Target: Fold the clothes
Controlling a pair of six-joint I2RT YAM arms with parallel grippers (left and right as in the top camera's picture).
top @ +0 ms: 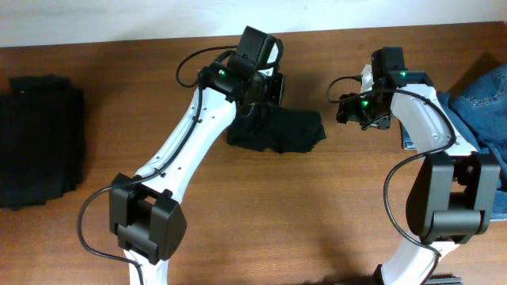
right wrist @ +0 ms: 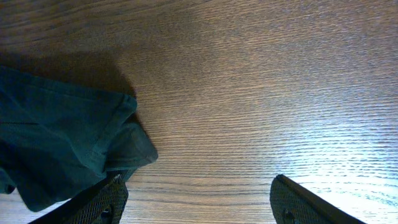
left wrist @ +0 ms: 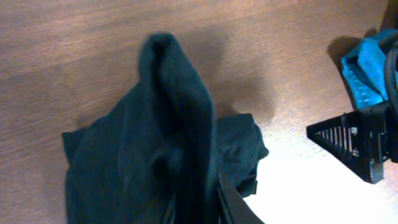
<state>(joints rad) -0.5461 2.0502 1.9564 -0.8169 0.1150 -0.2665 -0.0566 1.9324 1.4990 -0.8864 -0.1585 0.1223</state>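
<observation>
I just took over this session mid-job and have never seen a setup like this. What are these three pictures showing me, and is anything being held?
You are looking at two robot arms, the left arm and the right arm, at a wooden table. One picture looks down from above. The other two come from a camera on each wrist, looking past that arm's own fingers. On the table lie a crumpled black garment in the middle, a folded black pile at the left, and blue jeans at the right edge. The left gripper pinches a raised ridge of the black garment. The right gripper is open over bare wood beside it, holding nothing.
</observation>
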